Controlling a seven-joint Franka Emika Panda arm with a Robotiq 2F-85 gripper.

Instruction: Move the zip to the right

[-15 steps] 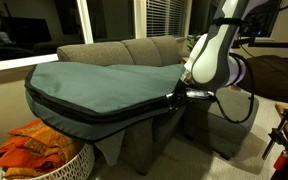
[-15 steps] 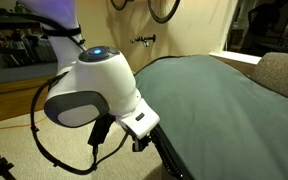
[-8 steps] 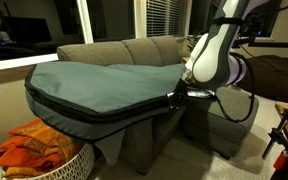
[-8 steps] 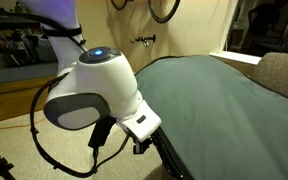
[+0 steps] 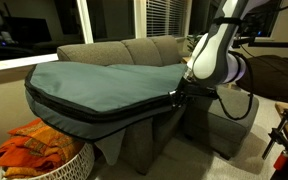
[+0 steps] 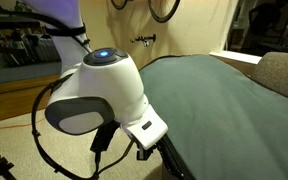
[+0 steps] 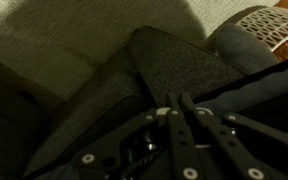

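The gripper point(image 7: 174, 100), at centre in the wrist view, has its fingers pressed together on the zip point(image 5: 170, 100), though the pull itself is too dark to make out. In an exterior view that point lies right of centre, at the right end of the grey-green bag point(image 5: 94, 80). The bag lies on a sofa point(image 5: 134, 50), and a basket point(image 5: 69, 163) sits at lower left.

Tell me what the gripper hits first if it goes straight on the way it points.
Probably the black zip band of the grey-green bag; the gripper sits right at it. Depth is unclear.
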